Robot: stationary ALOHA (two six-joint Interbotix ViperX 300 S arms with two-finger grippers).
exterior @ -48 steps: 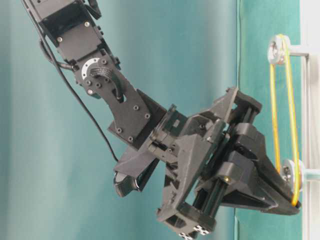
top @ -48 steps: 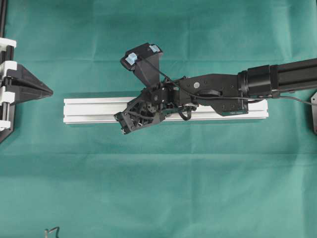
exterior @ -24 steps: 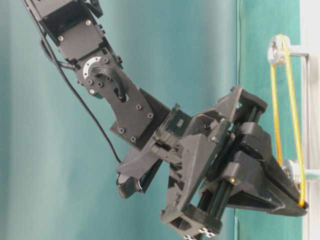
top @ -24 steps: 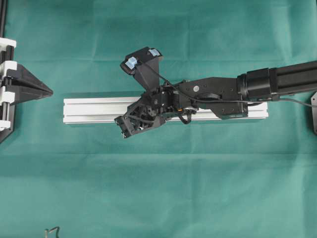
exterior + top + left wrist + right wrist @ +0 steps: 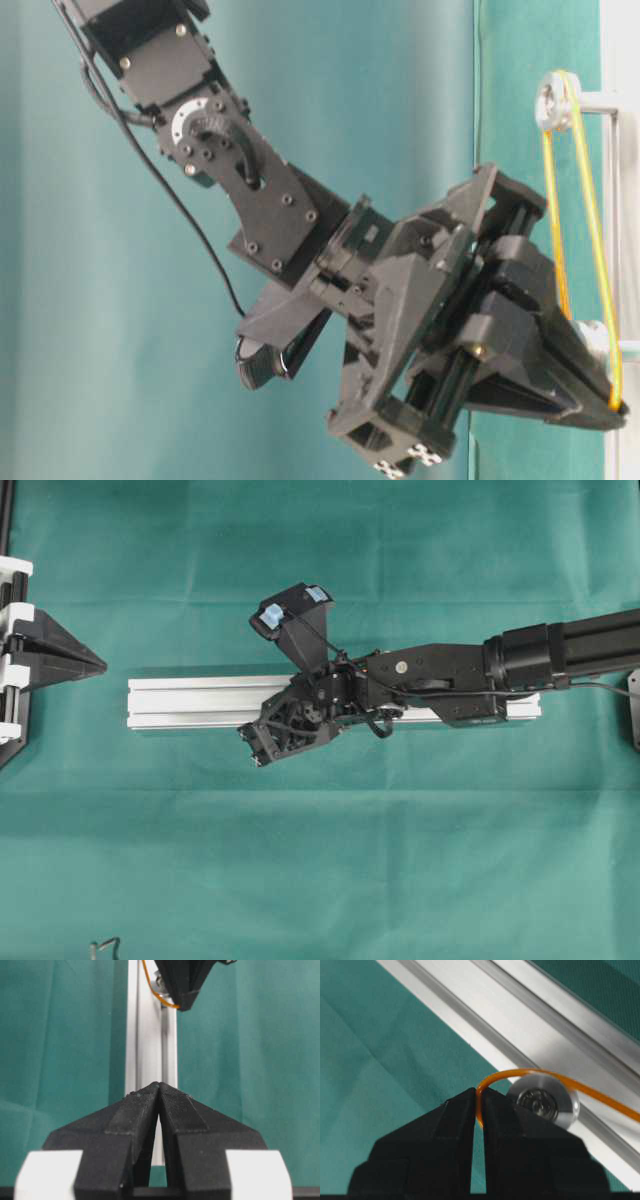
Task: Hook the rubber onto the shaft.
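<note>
The right gripper is clamped on the thin orange rubber band, stretching it past the round silver shaft on the aluminium rail so the loop can drop over it (1 end is already hooked); the left gripper waits closed

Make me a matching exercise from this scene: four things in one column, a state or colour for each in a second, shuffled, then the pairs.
Things:
1. rubber band
2. left gripper
3. aluminium rail
4. right gripper

States:
A. shut on nothing, away from the work
B. silver, lying on the green cloth
C. orange, stretched taut
D. shut on the band

Pairs: 1-C, 2-A, 3-B, 4-D
</note>
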